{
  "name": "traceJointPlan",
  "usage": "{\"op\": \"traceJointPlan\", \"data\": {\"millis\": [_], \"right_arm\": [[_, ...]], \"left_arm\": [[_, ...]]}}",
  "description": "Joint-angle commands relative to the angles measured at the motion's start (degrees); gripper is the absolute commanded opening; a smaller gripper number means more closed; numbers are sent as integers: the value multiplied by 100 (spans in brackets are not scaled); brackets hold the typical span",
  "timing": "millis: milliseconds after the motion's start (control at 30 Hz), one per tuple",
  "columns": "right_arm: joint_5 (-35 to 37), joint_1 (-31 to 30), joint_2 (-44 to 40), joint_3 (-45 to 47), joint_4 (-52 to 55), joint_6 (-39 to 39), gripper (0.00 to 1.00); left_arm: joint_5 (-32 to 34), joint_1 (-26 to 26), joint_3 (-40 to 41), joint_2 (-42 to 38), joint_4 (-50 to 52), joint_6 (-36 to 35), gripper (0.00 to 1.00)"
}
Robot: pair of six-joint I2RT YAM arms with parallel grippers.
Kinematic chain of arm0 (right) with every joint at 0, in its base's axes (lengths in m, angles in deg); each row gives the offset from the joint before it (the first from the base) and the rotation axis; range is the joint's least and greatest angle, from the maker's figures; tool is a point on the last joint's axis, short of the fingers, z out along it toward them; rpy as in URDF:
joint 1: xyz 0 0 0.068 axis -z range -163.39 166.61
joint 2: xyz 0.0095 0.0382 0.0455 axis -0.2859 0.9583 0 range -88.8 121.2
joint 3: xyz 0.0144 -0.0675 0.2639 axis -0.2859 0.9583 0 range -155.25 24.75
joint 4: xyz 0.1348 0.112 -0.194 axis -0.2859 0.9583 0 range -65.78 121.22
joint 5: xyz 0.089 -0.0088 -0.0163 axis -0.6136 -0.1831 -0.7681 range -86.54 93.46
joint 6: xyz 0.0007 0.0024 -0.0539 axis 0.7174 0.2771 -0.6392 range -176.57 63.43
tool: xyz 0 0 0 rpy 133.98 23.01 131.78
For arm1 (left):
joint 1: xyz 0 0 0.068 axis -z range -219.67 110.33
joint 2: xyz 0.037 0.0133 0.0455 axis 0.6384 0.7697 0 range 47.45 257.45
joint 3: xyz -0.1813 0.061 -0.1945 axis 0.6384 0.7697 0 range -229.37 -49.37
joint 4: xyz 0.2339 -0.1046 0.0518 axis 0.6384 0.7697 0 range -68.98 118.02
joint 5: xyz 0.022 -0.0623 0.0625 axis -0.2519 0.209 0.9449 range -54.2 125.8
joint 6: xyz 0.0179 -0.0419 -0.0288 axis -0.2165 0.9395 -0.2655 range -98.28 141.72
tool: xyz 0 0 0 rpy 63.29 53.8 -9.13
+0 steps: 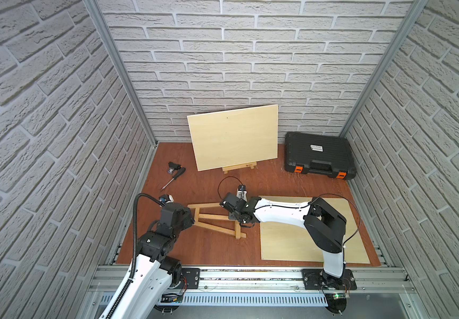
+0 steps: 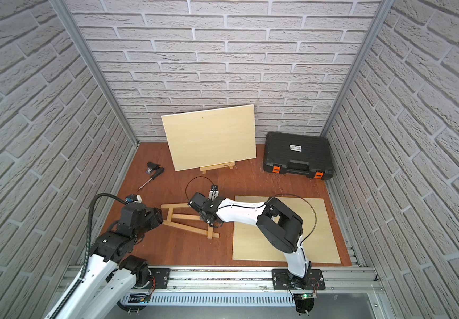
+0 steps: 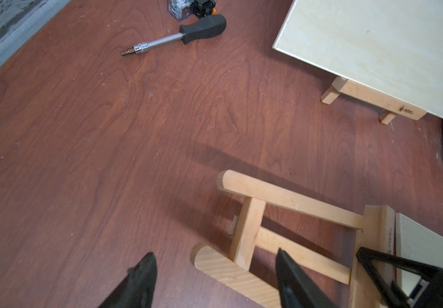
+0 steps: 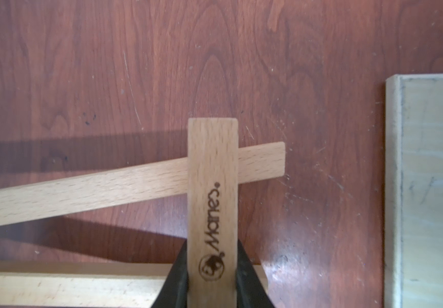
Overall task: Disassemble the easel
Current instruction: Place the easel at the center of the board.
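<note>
The wooden easel (image 1: 217, 228) (image 2: 186, 227) lies flat on the brown table in both top views. My right gripper (image 1: 236, 218) (image 4: 212, 245) is shut on its logo-marked ledge bar (image 4: 212, 173), one finger on each side. A slanted leg (image 4: 108, 186) passes under that bar. My left gripper (image 1: 193, 220) (image 3: 215, 254) is open at the easel's other end. Its fingers (image 3: 143, 274) hover above the rounded end of a leg (image 3: 215, 266) without touching it. The easel's cross pieces (image 3: 287, 198) lie just beyond.
A second small easel (image 1: 239, 167) stands at the back wall holding a pale board (image 1: 233, 136). Another pale board (image 1: 291, 243) lies flat under the right arm. A screwdriver (image 1: 174, 178) (image 3: 188, 33) and a small black part (image 1: 172, 167) lie back left. A black tool case (image 1: 319, 154) sits back right.
</note>
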Motion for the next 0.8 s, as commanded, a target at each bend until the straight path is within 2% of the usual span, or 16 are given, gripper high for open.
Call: {"op": "traceJointPlan", "data": {"millis": [0, 400, 500, 767], "right_arm": [[66, -46, -8, -82, -51, -133, 24], [-244, -54, -279, -53, -166, -306, 32], [-364, -53, -535, -24, -193, -514, 36], [-1079, 162, -1172, -177, -23, -2121, 62]], "left_arm": [[168, 154, 5, 43, -150, 150, 71], [360, 630, 31, 102, -158, 456, 71], [399, 884, 64, 68, -95, 670, 71], [701, 1872, 280, 65, -35, 1569, 71]]}}
